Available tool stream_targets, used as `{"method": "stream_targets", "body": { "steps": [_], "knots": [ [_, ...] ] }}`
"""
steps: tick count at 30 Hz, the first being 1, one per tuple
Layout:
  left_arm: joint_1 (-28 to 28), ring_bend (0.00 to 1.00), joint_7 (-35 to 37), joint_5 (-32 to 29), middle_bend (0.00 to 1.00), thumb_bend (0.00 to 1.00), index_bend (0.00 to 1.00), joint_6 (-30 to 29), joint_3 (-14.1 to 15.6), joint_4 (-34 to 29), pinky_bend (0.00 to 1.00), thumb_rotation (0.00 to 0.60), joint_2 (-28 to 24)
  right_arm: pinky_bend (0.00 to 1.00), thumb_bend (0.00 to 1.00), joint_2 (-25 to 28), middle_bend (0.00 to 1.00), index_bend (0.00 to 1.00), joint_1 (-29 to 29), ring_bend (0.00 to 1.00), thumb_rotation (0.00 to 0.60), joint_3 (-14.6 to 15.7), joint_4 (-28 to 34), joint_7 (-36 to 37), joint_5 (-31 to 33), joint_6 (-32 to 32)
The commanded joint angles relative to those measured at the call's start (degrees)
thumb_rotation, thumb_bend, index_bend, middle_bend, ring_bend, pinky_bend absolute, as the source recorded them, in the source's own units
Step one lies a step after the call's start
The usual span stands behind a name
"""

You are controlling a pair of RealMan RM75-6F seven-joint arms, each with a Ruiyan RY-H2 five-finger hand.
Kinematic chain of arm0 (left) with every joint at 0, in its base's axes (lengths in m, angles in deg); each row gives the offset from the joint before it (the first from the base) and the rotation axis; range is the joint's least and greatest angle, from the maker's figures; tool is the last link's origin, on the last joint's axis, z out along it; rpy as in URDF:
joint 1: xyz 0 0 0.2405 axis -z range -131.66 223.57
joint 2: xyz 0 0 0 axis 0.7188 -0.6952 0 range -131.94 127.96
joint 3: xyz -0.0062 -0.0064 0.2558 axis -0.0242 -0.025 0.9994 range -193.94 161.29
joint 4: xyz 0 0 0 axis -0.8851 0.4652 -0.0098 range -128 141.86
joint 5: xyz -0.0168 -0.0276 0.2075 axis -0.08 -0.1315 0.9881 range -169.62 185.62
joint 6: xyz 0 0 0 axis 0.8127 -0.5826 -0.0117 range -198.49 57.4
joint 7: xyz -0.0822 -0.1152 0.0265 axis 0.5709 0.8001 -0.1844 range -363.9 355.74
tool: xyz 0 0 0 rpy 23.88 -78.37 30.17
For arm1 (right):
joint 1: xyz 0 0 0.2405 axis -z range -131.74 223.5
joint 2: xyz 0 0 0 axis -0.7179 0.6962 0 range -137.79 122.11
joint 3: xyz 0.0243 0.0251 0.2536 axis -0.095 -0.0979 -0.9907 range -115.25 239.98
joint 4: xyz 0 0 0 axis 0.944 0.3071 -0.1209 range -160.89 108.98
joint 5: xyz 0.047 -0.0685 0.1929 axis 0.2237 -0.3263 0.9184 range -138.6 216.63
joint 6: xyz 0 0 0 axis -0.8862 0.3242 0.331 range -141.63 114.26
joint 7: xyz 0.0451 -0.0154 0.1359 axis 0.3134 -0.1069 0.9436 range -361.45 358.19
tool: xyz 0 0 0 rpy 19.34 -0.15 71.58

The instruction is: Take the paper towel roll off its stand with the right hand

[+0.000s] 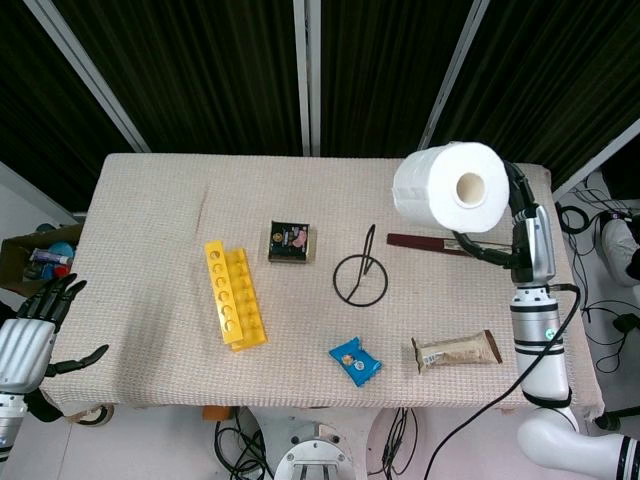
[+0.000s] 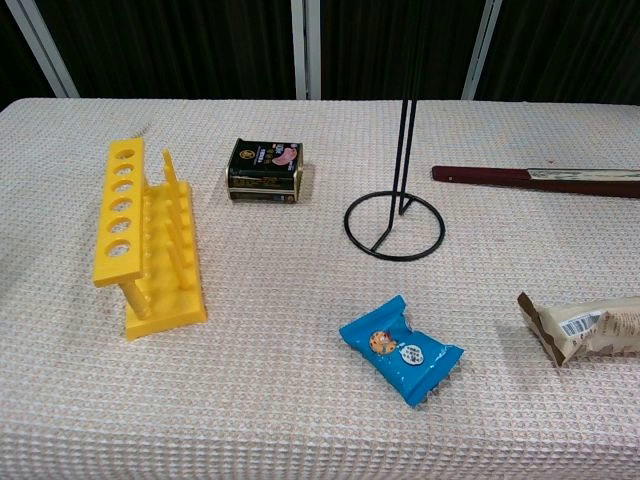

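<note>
The white paper towel roll (image 1: 450,188) hangs high in the air at the right of the head view, clear of its stand. My right hand (image 1: 508,222) grips it from the right, fingers wrapped around its side. The black wire stand (image 1: 360,278) stands bare near the table's middle; in the chest view its ring base and upright rod (image 2: 396,212) carry nothing. Roll and right hand are out of the chest view. My left hand (image 1: 30,330) hangs off the table's left front corner, fingers spread, holding nothing.
A yellow rack (image 1: 235,294) stands left of the stand, a dark tin (image 1: 290,242) behind it. A blue snack packet (image 1: 355,361) and a brown wrapped bar (image 1: 455,351) lie near the front edge. A long dark red box (image 1: 425,242) lies under the raised roll.
</note>
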Motion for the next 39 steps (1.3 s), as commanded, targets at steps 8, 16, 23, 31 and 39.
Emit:
{"method": "stream_targets", "body": {
  "steps": [8, 16, 23, 31, 39],
  "knots": [
    [0.4, 0.06, -0.7, -0.2, 0.05, 0.15, 0.09, 0.9, 0.0, -0.1, 0.22, 0.354, 0.3, 0.00, 0.30, -3.4, 0.51, 0.63, 4.4, 0.23, 0.600, 14.3, -14.7, -4.3, 2.5, -7.8],
    [0.5, 0.06, -1.2, -0.2, 0.05, 0.15, 0.09, 1.0, 0.0, -0.2, 0.22, 0.353, 0.5, 0.00, 0.30, -7.3, 0.51, 0.63, 4.5, 0.23, 0.600, 18.8, -23.2, -3.1, -2.7, -11.1],
    [0.4, 0.06, -0.7, -0.3, 0.05, 0.15, 0.09, 0.9, 0.0, 0.0, 0.22, 0.356, 0.4, 0.00, 0.18, -6.2, 0.08, 0.07, 3.5, 0.01, 0.600, 20.5, -25.3, 1.0, -6.7, -15.1],
    [0.3, 0.06, -0.7, 0.0, 0.05, 0.15, 0.09, 0.6, 0.1, -0.1, 0.22, 0.355, 0.3, 0.00, 0.06, -3.1, 0.00, 0.00, 6.3, 0.00, 0.600, 22.3, -25.5, 4.0, -13.1, -9.2],
    [0.3, 0.06, -1.1, 0.0, 0.05, 0.15, 0.09, 0.6, 0.1, -0.2, 0.22, 0.353, 0.4, 0.00, 0.06, 2.8, 0.00, 0.00, 16.0, 0.00, 0.600, 26.4, -26.0, -10.7, -21.9, 9.4]
  ]
}}
